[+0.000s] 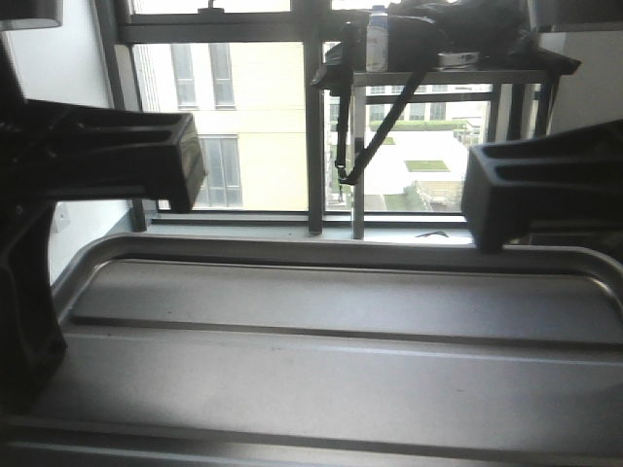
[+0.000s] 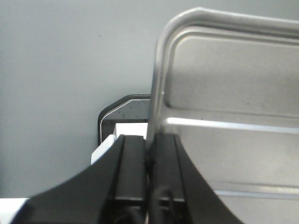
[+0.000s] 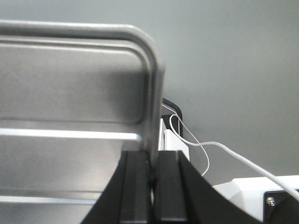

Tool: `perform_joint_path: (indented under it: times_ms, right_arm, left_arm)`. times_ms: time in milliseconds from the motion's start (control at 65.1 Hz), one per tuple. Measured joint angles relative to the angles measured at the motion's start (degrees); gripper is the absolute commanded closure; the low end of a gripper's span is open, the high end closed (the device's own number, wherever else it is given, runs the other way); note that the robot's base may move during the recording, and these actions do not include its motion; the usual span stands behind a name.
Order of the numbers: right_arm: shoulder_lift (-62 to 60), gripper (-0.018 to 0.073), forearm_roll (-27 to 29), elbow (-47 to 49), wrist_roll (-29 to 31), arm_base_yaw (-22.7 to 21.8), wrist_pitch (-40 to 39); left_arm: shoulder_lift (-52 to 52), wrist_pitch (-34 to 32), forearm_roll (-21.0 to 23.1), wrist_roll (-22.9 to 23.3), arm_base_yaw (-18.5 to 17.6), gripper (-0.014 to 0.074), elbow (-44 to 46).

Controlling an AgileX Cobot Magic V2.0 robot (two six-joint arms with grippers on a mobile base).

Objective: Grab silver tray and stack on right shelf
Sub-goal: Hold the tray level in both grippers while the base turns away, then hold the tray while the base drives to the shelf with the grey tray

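Observation:
The silver tray [image 1: 331,331] fills the lower half of the front view, held up level in the air, its two lengthwise ridges running across its floor. My left gripper [image 2: 149,154] is shut on the tray's left rim [image 2: 156,93]. My right gripper [image 3: 153,161] is shut on the tray's right rim [image 3: 154,93]. In the front view the left gripper [image 1: 185,165] and right gripper [image 1: 482,199] show as dark blocks above the tray's two ends. The right shelf is out of view.
A window with a building outside [image 1: 253,126] is straight ahead. A metal table carrying a black bag [image 1: 438,49] stands at the upper right. Under the tray, grey floor [image 2: 56,84], a white device [image 3: 243,191] and a white cable [image 3: 224,149] show.

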State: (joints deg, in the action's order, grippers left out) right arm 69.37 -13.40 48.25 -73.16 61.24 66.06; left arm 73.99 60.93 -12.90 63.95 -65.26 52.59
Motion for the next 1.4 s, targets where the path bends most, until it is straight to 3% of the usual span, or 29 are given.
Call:
perform_joint_path:
  times_ms: [1398]
  right_arm:
    - [-0.1, 0.0501, 0.0, 0.0, 0.0, 0.0, -0.2]
  left_arm:
    - [0.0, 0.5, 0.0, 0.0, 0.0, 0.0695, 0.1]
